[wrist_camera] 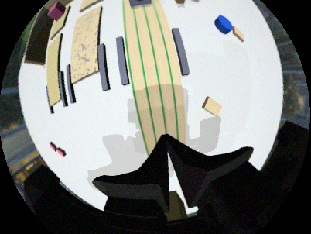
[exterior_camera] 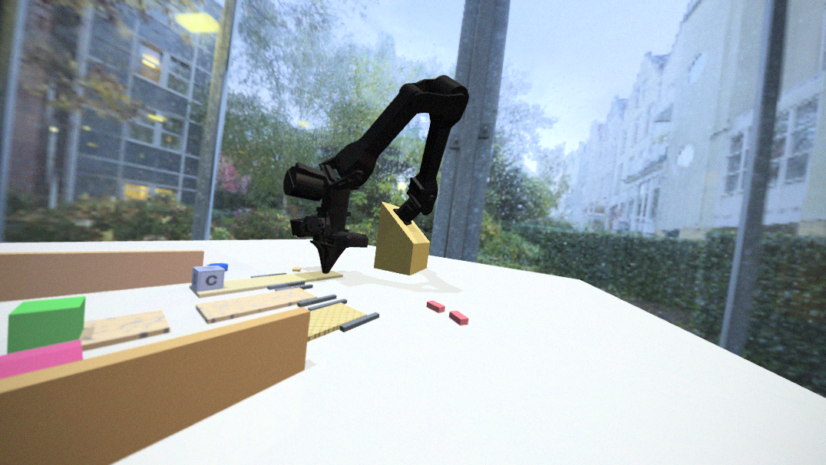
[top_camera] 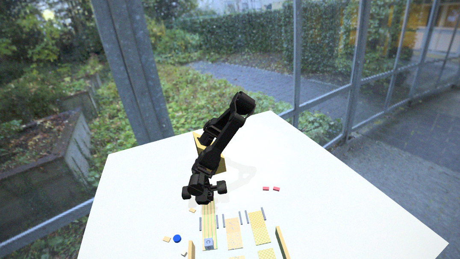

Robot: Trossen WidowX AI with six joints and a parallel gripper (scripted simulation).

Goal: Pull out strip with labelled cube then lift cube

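The green-lined strip (top_camera: 209,222) (exterior_camera: 259,283) (wrist_camera: 155,58) lies in one piece between two dark rails. The grey cube (top_camera: 208,243) (exterior_camera: 208,279) (wrist_camera: 140,2) marked C stands on its far end from the arm. My gripper (exterior_camera: 326,271) (wrist_camera: 165,136) is shut and empty, tips down at the strip's near end; contact is hard to tell. The speckled strip (top_camera: 233,230) (exterior_camera: 254,303) (wrist_camera: 86,48) and the cross-hatched strip (top_camera: 259,226) (exterior_camera: 335,318) (wrist_camera: 55,73) each have a gap before a second piece.
Two brown walls (top_camera: 282,242) (exterior_camera: 173,352) flank the strips. A green block (exterior_camera: 46,323) and a magenta block (exterior_camera: 43,359) (wrist_camera: 59,12) are beyond the gap. A blue disc (top_camera: 177,238) (wrist_camera: 223,24), tan chips and two red blocks lie outside the walls.
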